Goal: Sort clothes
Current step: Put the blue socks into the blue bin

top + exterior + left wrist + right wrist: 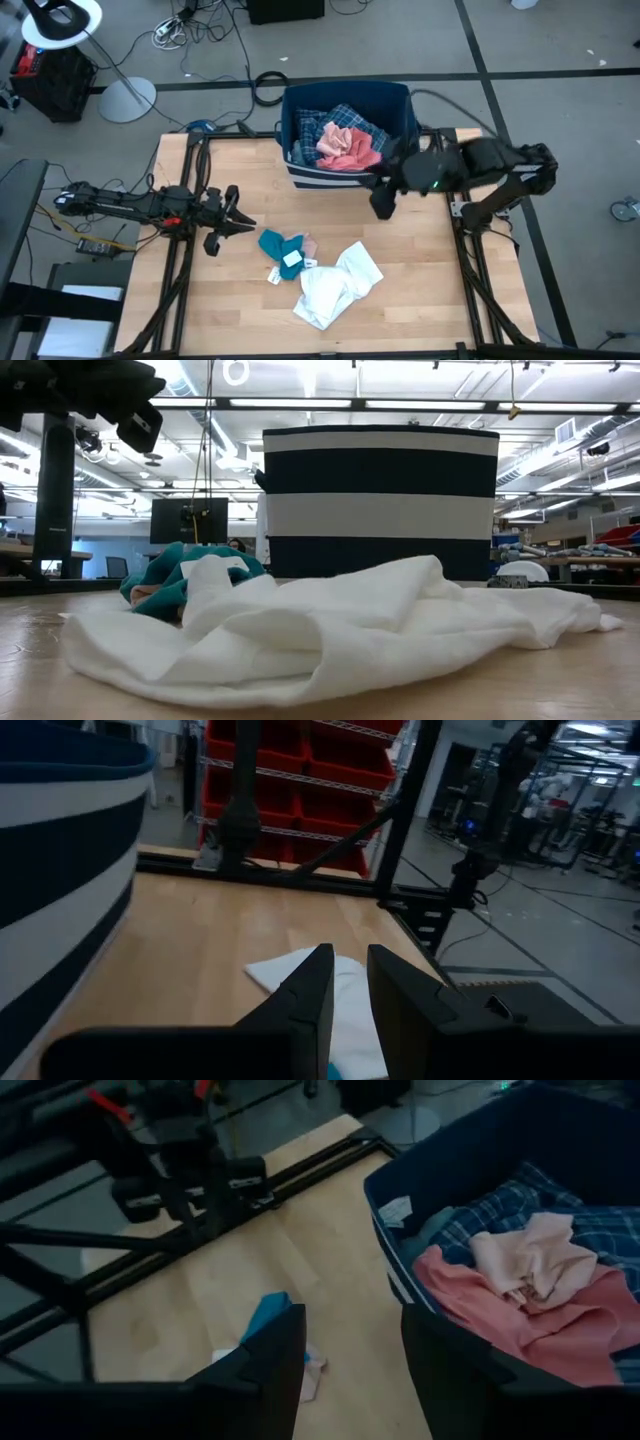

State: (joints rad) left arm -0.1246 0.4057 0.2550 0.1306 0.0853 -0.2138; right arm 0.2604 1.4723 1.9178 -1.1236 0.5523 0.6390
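Two garments lie loose on the table [200,300] seen from above: a white one [335,285] crumpled near the front middle, and a small teal one [280,247] just beside it, touching a scrap of pale pink [309,246]. Behind them the bin [300,170] holds a plaid shirt [345,120] and a salmon pink piece [348,150]. The left gripper [240,213] hovers just left of the teal, fingers spread a little; the right gripper [383,203] hangs at the bin's front right corner. From table height, the white cloth [330,635] sprawls in soft folds across the front, the teal [175,585] bunched behind it, the striped bin [380,500] beyond. The left wrist camera shows its fingers [310,995] with a narrow gap, nothing between them, and the white cloth's [350,990] edge past them. The right wrist camera shows its own fingers [270,1350] set wide apart and empty, over the table with the teal [265,1315] below and the bin's clothes — salmon [500,1330], pale pink [530,1255], plaid [500,1205] — to one side. All of it looks light, limp and quick to sag; a pinch on a raised fold or bunched ridge would likely hold better than a flat edge, and the white piece will probably trail when lifted.
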